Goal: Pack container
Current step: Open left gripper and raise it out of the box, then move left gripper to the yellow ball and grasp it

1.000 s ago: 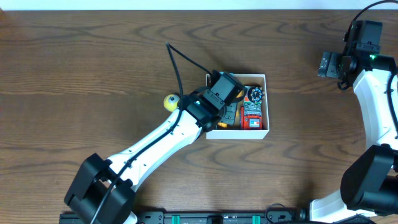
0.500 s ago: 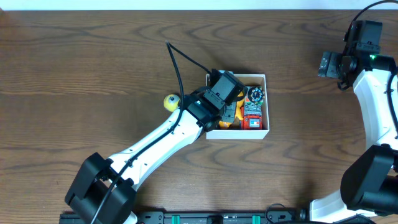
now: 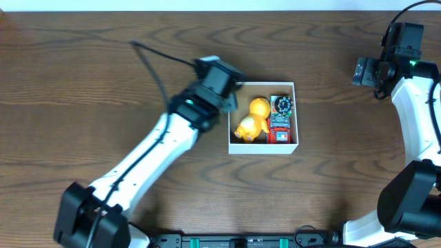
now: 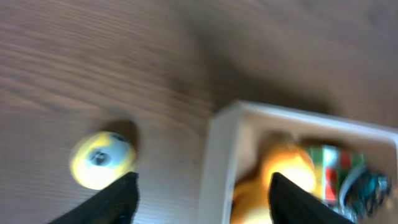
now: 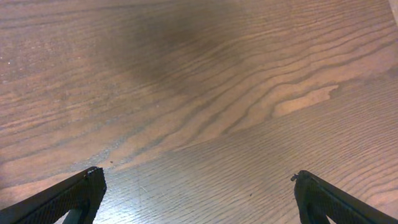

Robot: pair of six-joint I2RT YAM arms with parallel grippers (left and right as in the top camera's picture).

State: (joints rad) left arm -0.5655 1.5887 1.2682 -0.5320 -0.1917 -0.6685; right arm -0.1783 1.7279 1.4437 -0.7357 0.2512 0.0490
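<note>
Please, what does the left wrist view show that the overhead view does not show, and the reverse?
Only the left wrist view shows the yellow ball, on the table outside the container. From above it is not visible, probably under the left arm. Only the overhead view shows the whole container and the right arm. Both show the orange toy and the red and green toy inside the container.

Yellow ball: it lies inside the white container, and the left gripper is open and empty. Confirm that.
Not right. The left wrist view shows the yellow ball on the table, outside the white container and clear of its wall. The left gripper is open and empty, as you said.
</note>
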